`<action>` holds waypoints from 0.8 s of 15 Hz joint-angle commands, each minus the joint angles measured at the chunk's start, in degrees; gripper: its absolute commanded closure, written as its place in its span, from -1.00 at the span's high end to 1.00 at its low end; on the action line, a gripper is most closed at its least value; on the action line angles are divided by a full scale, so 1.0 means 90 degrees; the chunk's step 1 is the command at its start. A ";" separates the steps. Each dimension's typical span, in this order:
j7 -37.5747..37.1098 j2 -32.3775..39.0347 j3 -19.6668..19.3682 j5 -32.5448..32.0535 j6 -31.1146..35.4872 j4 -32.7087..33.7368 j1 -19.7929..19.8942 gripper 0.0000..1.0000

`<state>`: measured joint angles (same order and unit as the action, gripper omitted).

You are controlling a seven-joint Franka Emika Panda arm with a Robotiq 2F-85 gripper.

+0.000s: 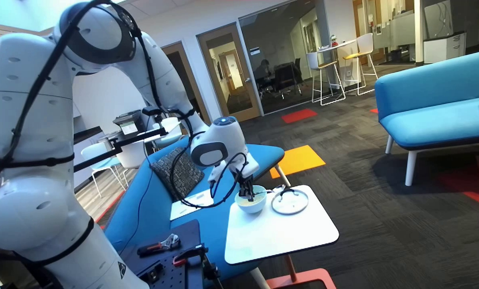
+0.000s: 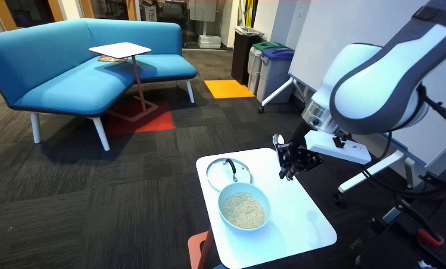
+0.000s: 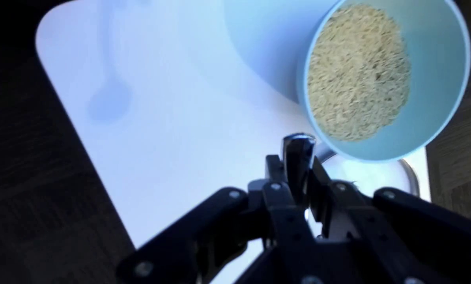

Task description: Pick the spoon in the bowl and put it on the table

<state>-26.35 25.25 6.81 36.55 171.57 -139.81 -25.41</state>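
Note:
The shiny metal spoon (image 2: 278, 140) is held in my gripper (image 2: 287, 175), raised above the table and beside the bowl. Its scoop end also shows in an exterior view (image 1: 280, 187). In the wrist view the spoon's shiny handle end (image 3: 298, 152) stands between the shut fingers (image 3: 294, 173); the rest is hidden. The pale blue-white bowl (image 2: 262, 200) holds rice grains and stands upright on the white table (image 2: 301, 224). The bowl (image 3: 436, 75) is at the upper right in the wrist view. A spoon-shaped shadow falls on the table (image 3: 160, 138) there.
A glass lid (image 2: 218, 175) with a dark rim and black handle lies on the table against the bowl's side. A blue sofa (image 1: 159, 200) with a grey cushion (image 1: 179, 174) is beside the table. Tools lie on the dark robot stand (image 1: 187, 233).

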 commanded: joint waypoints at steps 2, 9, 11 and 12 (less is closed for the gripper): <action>0.0072 0.0558 -0.0325 -0.1436 -0.0710 0.0518 0.0458 -0.91; -0.0110 0.1574 -0.0418 -0.2414 -0.2232 0.1781 0.0645 -0.91; -0.0100 0.1811 -0.0369 -0.2395 -0.2522 0.2067 0.0685 -0.91; -0.0170 0.1948 -0.0416 -0.2432 -0.2621 0.2200 0.0621 -0.91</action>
<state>-26.36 39.58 2.61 16.08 152.23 -124.47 -20.42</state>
